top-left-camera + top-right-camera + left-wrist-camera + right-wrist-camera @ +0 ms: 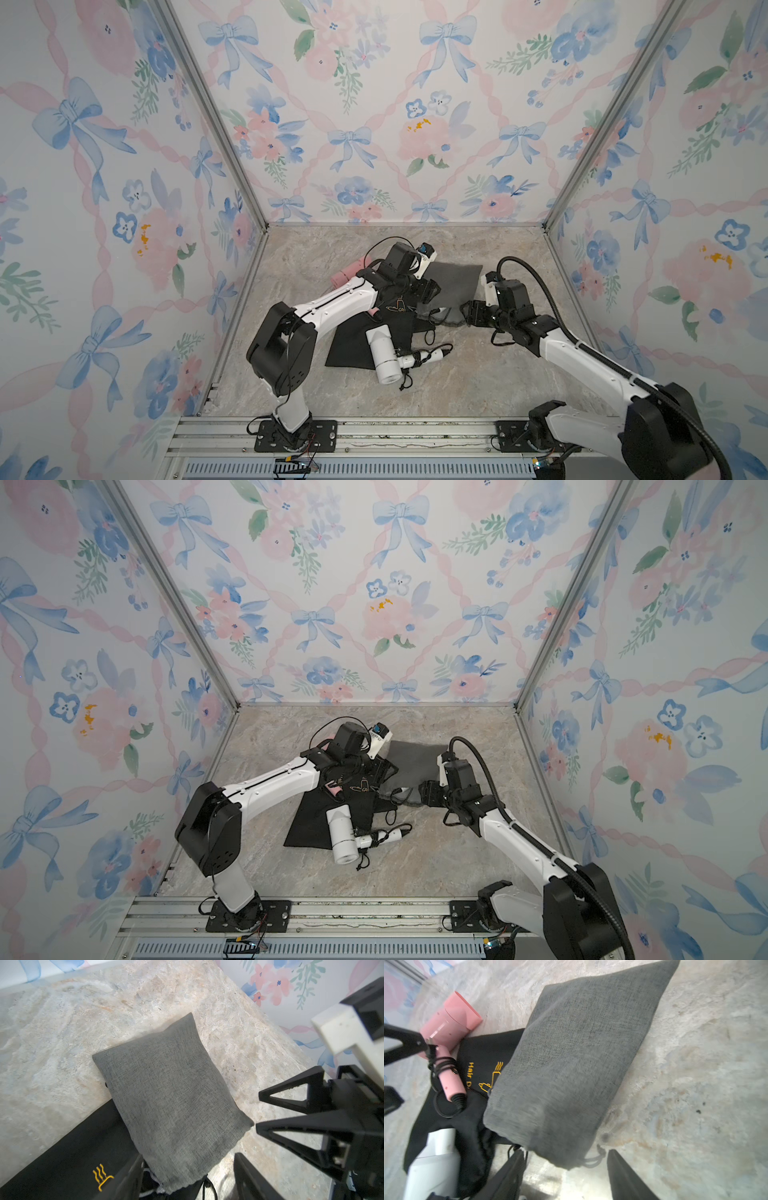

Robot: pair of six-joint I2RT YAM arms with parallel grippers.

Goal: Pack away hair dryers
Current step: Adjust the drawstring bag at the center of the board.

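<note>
A white hair dryer [384, 353] [343, 833] lies on a flat black pouch [353, 345], its cord bundled at the handle. The pink hair dryer [450, 1024] [347, 272] rests beside a second black pouch with a yellow logo [483, 1053] [62, 1157], partly hidden under my left arm. A bulging grey pouch [172, 1095] [581, 1064] [453, 274] lies between my grippers. My left gripper [187, 1180] [430, 291] is open around one corner of its drawstring end. My right gripper [566, 1176] [467, 316] [258, 1111] is open at the other corner. A small white piece [440, 311] shows at the pouch's mouth.
The marble-patterned floor [478, 374] is boxed in by flowered walls with metal corner posts [548, 224]. A metal rail [395, 432] carrying both arm bases runs along the front edge. Loose black cords [436, 347] trail from the white dryer.
</note>
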